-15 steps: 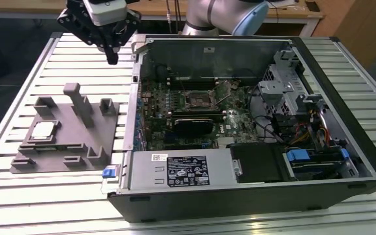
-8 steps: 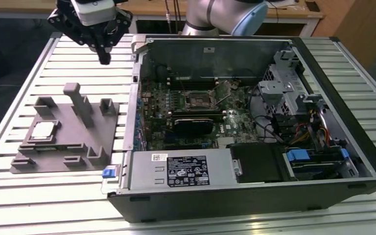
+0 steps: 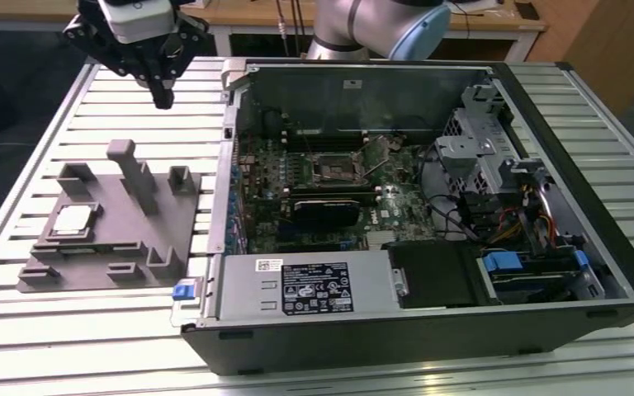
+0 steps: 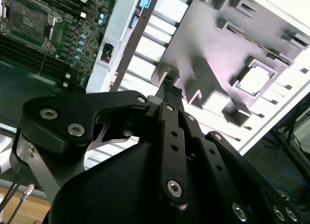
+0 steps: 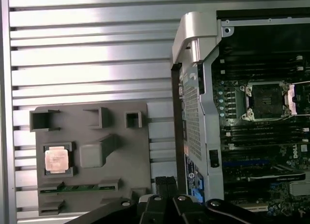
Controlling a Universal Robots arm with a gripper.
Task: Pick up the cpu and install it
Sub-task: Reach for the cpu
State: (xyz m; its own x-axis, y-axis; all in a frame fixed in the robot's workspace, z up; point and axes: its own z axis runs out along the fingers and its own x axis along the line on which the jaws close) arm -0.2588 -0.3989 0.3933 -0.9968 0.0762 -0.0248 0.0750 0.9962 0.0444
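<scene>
- Now the gripper (image 3: 163,99) hangs over the slatted table (image 3: 75,330), fingers pressed together, pinching nothing.
- The cpu (image 3: 73,219) lies flat in a recess of the grey fixture (image 3: 130,239), well apart from the gripper.
- The socket (image 3: 333,165) stands uncovered inside the case (image 3: 405,338).

Arm (image 3: 350,25) cut by exterior view's top edge; cpu (image 4: 254,80) surface glare-washed, detail unreadable in second wrist view.
</scene>
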